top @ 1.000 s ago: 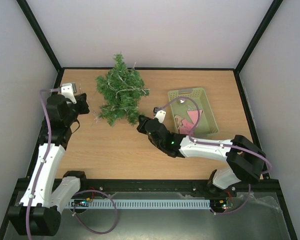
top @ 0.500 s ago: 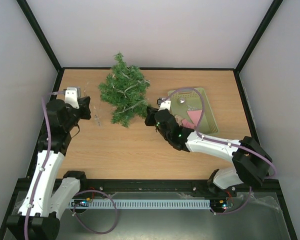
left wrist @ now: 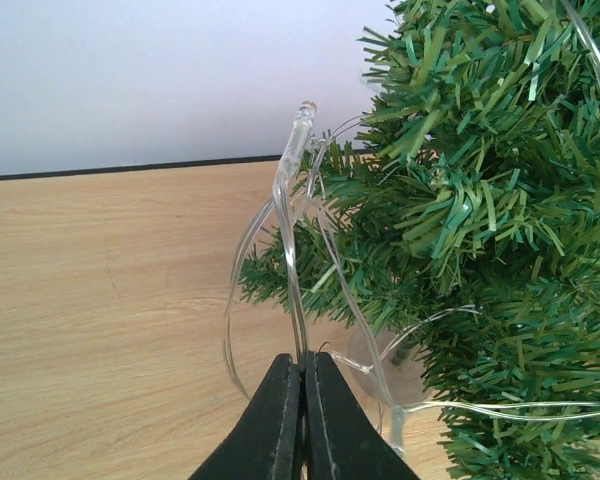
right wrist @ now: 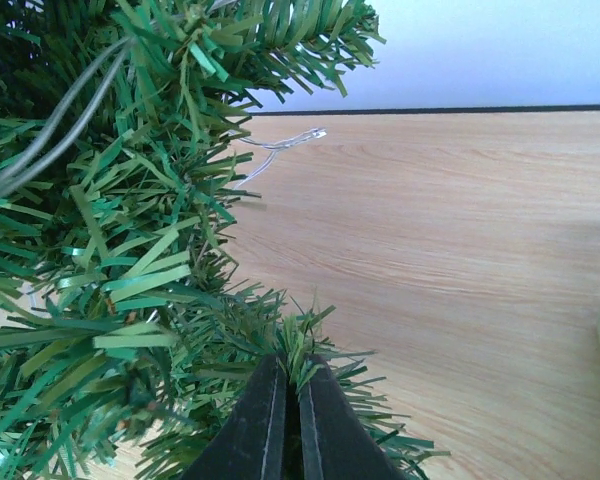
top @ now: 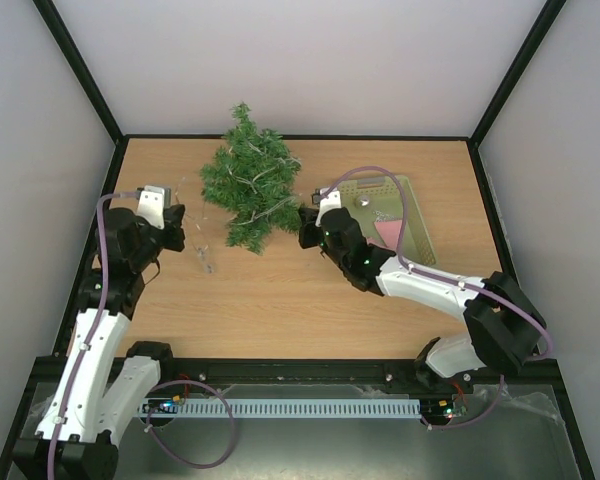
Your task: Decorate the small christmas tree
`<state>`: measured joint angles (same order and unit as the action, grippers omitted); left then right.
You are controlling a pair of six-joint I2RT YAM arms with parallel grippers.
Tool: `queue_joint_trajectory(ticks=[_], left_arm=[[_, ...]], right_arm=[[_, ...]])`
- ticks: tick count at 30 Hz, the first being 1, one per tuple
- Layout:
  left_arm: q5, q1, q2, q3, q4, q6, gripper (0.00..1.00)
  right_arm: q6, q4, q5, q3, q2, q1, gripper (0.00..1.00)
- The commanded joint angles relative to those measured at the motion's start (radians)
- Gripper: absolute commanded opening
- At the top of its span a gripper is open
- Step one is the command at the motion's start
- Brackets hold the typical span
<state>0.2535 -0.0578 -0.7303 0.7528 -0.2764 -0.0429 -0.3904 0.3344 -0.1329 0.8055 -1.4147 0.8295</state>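
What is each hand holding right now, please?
Left hand: closed, pinching the clear light string.
Right hand: closed on a branch of the small christmas tree.

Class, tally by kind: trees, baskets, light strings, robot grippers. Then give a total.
small christmas tree: 1
pale green basket: 1
light string: 1
grippers: 2, left gripper and right gripper
Total: 5
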Motion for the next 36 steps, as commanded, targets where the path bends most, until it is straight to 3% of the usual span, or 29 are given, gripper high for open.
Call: queue_joint_trajectory(ticks=[1,15,23,36], left_arm=[[-0.01,-0.003,0.051,-0.027,0.039,0.066,0.02],[0.044,-0.005,0.057,-0.01,0.022,0.145,0.02],[0.172,-0.005,0.067,-0.031,0.027,0.224,0.02],[0.268,-0.025,0.044,-0.089,0.011,0.295,0.02]], right_arm=[[0.12,0.012,0.043,0.036,0.004,-0.026,0.02],[0.231,-0.031,0.135,0.099,-0.03,-0.083,0.02],[0.262,-0.047,0.137,0.152,-0.053,-0.098,0.02],[0.315,-0.056,0.158,0.186,-0.075,-0.127,0.02]])
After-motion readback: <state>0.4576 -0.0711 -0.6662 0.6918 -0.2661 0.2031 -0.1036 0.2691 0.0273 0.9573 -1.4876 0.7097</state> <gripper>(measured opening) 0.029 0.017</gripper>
